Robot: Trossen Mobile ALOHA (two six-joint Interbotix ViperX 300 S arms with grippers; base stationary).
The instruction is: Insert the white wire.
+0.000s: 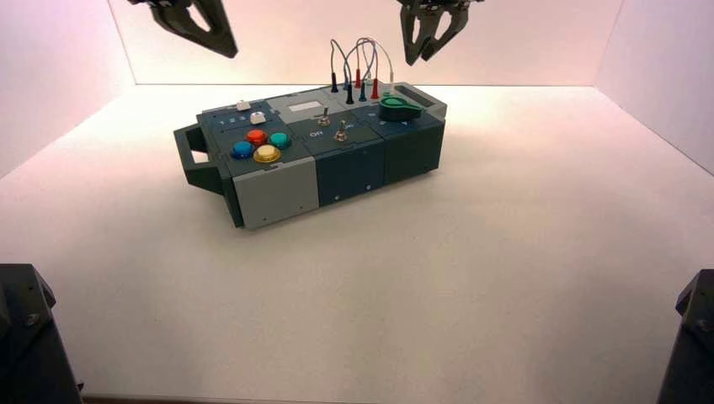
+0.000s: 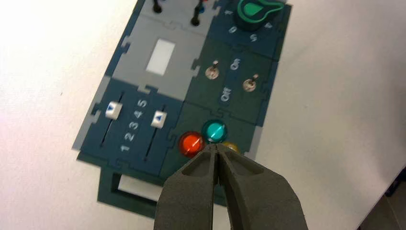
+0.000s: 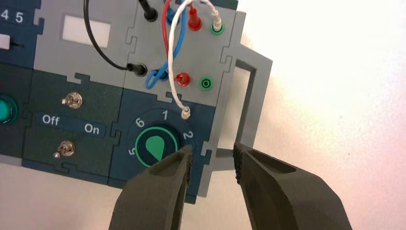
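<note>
The white wire (image 3: 173, 91) arches over the grey socket panel. One whitish plug (image 3: 217, 21) sits in a green socket, and its free pin plug (image 3: 185, 113) lies loose by the "1" and "2" of the knob dial. An empty green socket (image 3: 206, 83) is next to a red plug (image 3: 182, 79). My right gripper (image 3: 213, 160) hangs open above the box's knob-side end, with nothing between its fingers; in the high view the right gripper (image 1: 432, 42) hovers just right of the wires (image 1: 362, 63). My left gripper (image 2: 218, 147) is shut and empty, high over the button end.
The box (image 1: 278, 189) stands turned on the white table. It carries a green knob (image 3: 154, 147), two toggle switches (image 3: 72, 100), two sliders (image 2: 158, 119), coloured buttons (image 1: 256, 136), black, blue and red wires, and grey handles (image 3: 251, 96). Dark arm bases (image 1: 29, 337) fill the near corners.
</note>
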